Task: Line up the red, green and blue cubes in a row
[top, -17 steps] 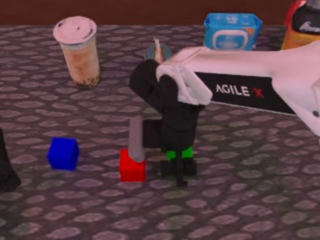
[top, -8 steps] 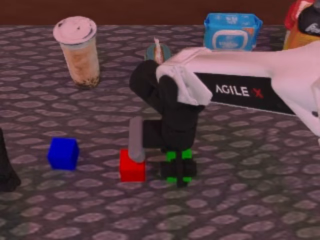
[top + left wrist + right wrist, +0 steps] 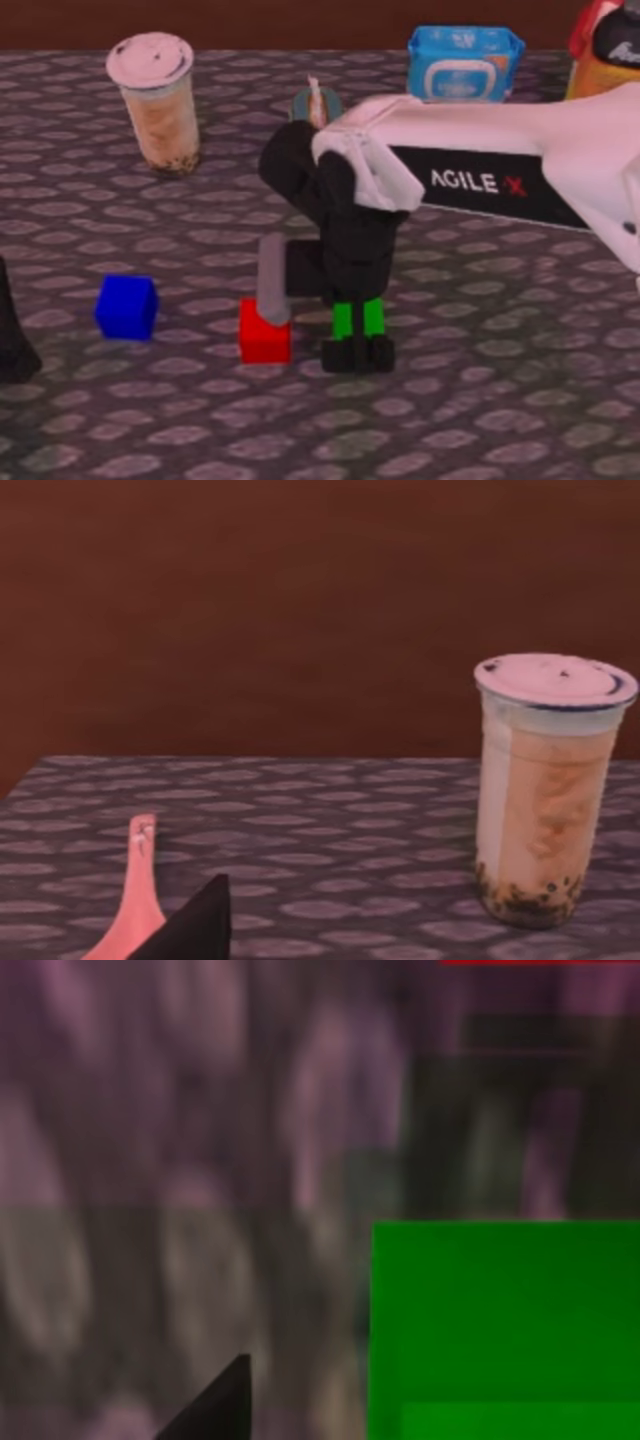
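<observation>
The green cube [image 3: 358,318] stands on the table just right of the red cube [image 3: 265,340], with a small gap between them. My right gripper [image 3: 357,354] points down over it, open, its dark fingers around the cube. In the right wrist view the green cube [image 3: 500,1320] fills the lower corner, one fingertip [image 3: 225,1400] stands apart from it, and a strip of the red cube [image 3: 540,961] shows at the edge. The blue cube [image 3: 126,306] sits alone further left. My left gripper [image 3: 10,345] is parked at the left edge, open.
A lidded bubble-tea cup [image 3: 155,100] stands at the back left and also shows in the left wrist view [image 3: 550,790]. A blue wipes pack [image 3: 465,62] and an orange bottle [image 3: 600,50] are at the back right. A pink spoon [image 3: 140,880] lies behind the right arm.
More of the green cube shows under the right wrist than before, and the right gripper's fingers sit slightly nearer the front. Red and blue cubes have not moved.
</observation>
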You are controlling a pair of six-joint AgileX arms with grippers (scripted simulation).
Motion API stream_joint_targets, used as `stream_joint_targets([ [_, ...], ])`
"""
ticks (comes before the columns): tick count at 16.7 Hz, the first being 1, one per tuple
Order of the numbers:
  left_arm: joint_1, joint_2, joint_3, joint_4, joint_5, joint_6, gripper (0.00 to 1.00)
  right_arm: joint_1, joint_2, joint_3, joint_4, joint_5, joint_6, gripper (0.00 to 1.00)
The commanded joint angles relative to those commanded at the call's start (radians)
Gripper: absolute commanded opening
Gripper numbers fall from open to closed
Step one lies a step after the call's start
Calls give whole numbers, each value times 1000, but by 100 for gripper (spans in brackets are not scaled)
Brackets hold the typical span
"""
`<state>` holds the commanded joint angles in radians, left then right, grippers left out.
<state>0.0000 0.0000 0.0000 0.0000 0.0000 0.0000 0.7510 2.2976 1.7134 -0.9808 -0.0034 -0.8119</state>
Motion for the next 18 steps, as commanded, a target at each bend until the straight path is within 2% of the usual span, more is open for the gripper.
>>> stream_joint_targets([
  [5,0,0,0,0,0,0,100,0,-1,3,-4,0,0,100],
  [13,0,0,0,0,0,0,100,7,-65,163,-229,0,-3,100],
  [18,0,0,0,0,0,0,100,3,-65,167,-235,-1,-3,100],
])
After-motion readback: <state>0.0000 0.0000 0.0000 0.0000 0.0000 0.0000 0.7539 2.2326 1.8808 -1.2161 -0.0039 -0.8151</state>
